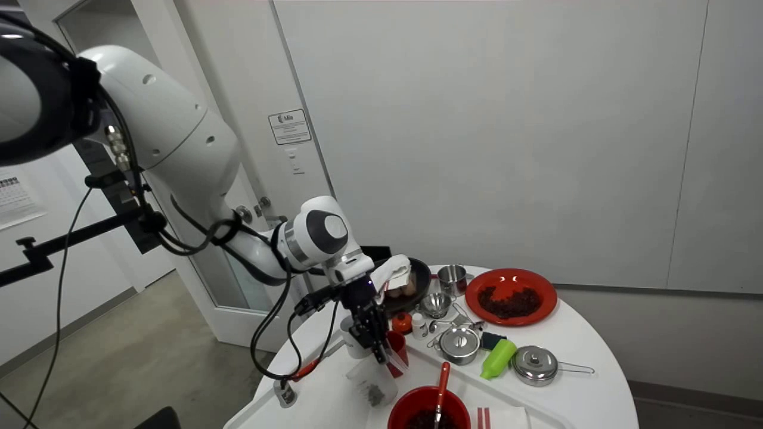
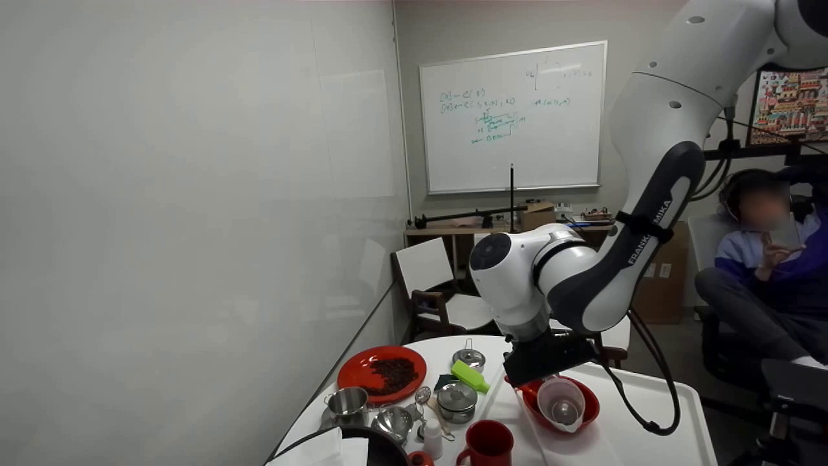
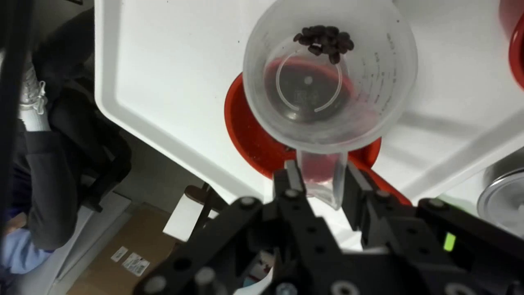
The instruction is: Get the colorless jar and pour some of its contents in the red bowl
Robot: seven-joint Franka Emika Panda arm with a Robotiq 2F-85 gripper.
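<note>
The colorless jar (image 3: 385, 102) is a see-through cup with marks on its wall. My gripper (image 3: 319, 180) is shut on its handle, one finger on each side. Several dark beans (image 3: 325, 41) lie gathered inside, on the side away from the handle. The jar looks tilted and is held up over or beside the red bowl (image 3: 241, 131). In an exterior view the jar (image 1: 375, 384) hangs left of the red bowl (image 1: 402, 405); in an exterior view the jar (image 2: 561, 401) overlaps the bowl (image 2: 592, 404). The bowl holds dark beans and a red-handled utensil (image 1: 442, 384).
A white tray (image 3: 172, 82) lies under the bowl. A red cup (image 2: 490, 443) stands close to the jar. Lidded steel pots (image 1: 460, 344), a green bottle (image 1: 498, 359), a steel cup (image 1: 453, 280), a black pan (image 1: 423, 277) and a red plate (image 1: 512, 276) with beans stand beyond the tray.
</note>
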